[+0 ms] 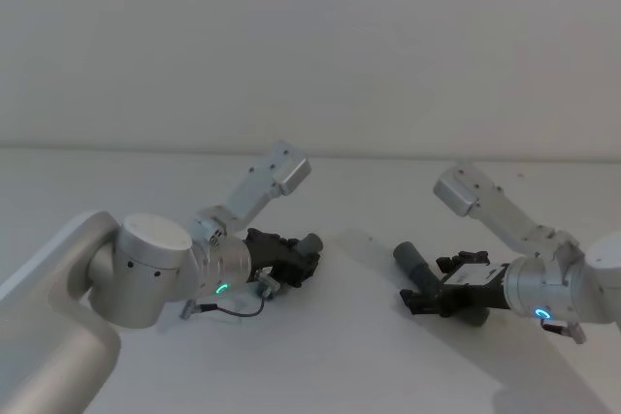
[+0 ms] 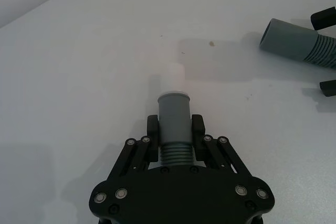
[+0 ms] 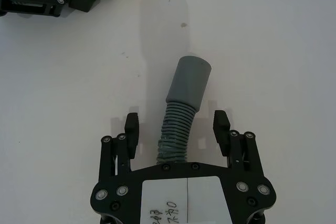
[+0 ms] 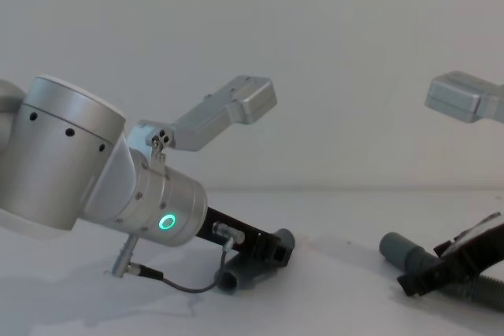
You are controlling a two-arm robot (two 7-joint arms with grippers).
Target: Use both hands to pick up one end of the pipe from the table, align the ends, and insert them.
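Observation:
My left gripper is shut on one piece of the pipe, gripping where the ribbed part meets a smooth grey cuff with a white tip. It is held low over the white table, left of centre. The other piece, a ribbed hose with a smooth grey end, lies on the table to the right. My right gripper is open, with one finger on each side of the ribs and a gap to both. The two ends are well apart.
A thin black cable loops from the left wrist to the left gripper. The left wrist's green ring glows. A pale wall stands behind the table. Bare table lies between the two grippers.

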